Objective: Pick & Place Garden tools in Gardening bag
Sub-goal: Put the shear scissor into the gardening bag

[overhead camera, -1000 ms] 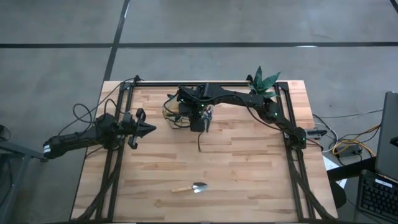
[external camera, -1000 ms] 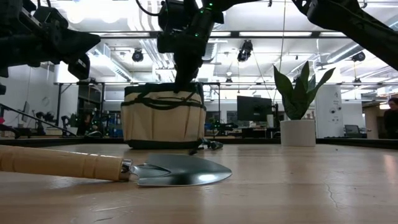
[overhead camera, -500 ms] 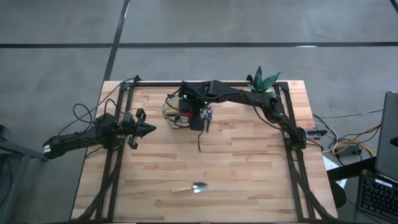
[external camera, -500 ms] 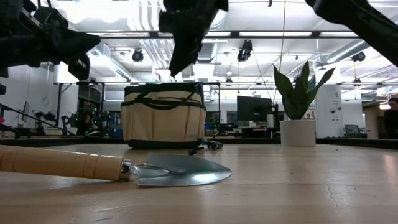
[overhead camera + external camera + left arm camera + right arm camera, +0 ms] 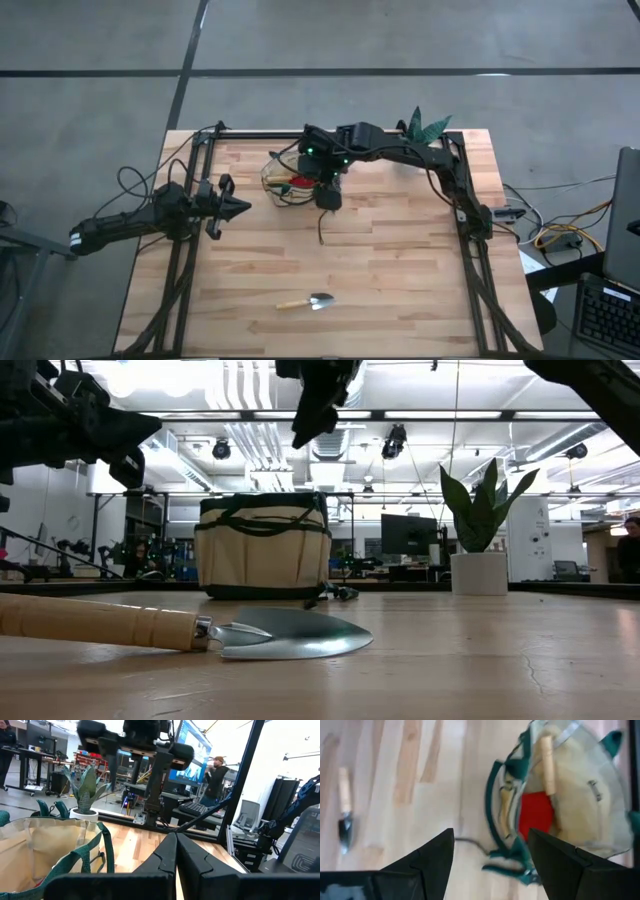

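Observation:
The tan gardening bag (image 5: 283, 183) stands at the far middle of the table, its mouth up. Inside it lie a red chunky piece (image 5: 537, 813) and two wooden handles (image 5: 547, 760). My right gripper (image 5: 490, 856) hangs open above the bag's right rim, also in the low view (image 5: 312, 405), with nothing between its fingers. One wooden-handled trowel (image 5: 308, 301) lies flat near the front edge. A thin dark cord (image 5: 321, 231) lies just in front of the bag. My left gripper (image 5: 236, 208) hovers shut to the left of the bag.
A green plant in a white pot (image 5: 478, 565) stands at the far right corner. A small dark tool (image 5: 340, 594) lies at the bag's foot. Black frame rails (image 5: 190, 250) run along both table sides. Bare wood lies between the bag and the trowel.
My right gripper has risen out of the bag's mouth, well clear above it, and shifted a little toward the table's right edge. The red piece in the bag now shows from above. The bag and the trowel have stayed put.

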